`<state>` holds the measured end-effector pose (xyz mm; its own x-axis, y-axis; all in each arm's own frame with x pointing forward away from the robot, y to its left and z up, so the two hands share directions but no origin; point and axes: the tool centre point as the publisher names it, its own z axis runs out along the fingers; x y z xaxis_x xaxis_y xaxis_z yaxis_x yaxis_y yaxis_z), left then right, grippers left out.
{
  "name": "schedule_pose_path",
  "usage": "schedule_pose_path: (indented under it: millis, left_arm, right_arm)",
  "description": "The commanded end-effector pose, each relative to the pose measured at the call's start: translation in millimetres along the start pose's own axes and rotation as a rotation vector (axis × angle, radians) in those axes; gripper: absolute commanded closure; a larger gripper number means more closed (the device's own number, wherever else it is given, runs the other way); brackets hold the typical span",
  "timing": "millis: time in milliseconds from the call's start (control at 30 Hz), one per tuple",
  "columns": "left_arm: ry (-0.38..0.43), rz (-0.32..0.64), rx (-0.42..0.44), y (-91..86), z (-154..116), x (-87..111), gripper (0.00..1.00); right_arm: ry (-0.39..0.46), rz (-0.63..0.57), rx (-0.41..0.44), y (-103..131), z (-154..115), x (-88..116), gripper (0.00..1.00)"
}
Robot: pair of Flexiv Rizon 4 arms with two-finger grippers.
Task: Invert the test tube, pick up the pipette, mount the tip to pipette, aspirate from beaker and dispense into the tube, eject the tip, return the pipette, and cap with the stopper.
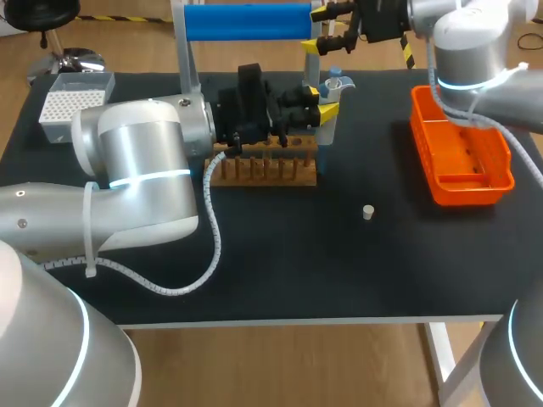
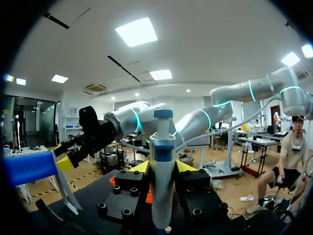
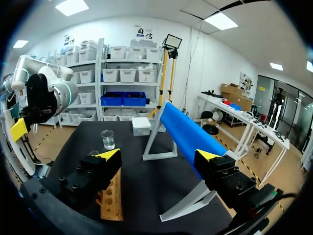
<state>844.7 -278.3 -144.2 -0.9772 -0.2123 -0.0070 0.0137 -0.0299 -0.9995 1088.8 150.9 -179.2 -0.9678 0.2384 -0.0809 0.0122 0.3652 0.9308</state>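
My left gripper [image 1: 312, 102] hangs over the right end of the wooden tube rack [image 1: 263, 170], shut on the pipette [image 1: 335, 85]. In the left wrist view the white pipette [image 2: 161, 181] with its blue top stands upright between the yellow fingertips [image 2: 139, 167]. My right gripper [image 1: 316, 30] is at the table's far edge beside the blue roll, open and empty. Its wrist view shows the jaws wide apart over the rack [image 3: 110, 196], with the glass beaker [image 3: 107, 139] and the white tip box [image 3: 142, 126] ahead. A small pale stopper [image 1: 367, 212] lies on the mat.
An orange basket [image 1: 462, 161] stands at the right. The tip box [image 1: 72, 102] sits at the far left corner. A blue roll [image 1: 246, 21] on a white frame spans the back, close to my right gripper. The black mat [image 1: 339, 271] covers the table.
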Motion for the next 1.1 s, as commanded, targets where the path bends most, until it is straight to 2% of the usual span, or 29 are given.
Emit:
schedule_pose_path:
  millis: [33, 800, 967, 1100]
  left_arm:
    - [0.0, -0.001, -0.001, -0.9, 0.4, -0.1, 1.0]
    - [0.0, -0.001, -0.001, -0.9, 0.4, -0.1, 1.0]
    - [-0.094, 0.0, -0.057, -1.6, -29.4, -18.2, 1.0]
    - [-0.202, 0.006, -0.097, -5.9, -67.5, -36.9, 1.0]
  right_arm:
    - [0.0, 0.001, 0.004, 1.1, -0.9, 0.0, 0.0]
    - [0.0, 0.001, 0.004, 1.1, -0.9, 0.0, 0.0]
    - [0.0, 0.001, 0.004, 1.1, -0.9, 0.0, 0.0]
    - [0.0, 0.001, 0.004, 1.1, -0.9, 0.0, 0.0]
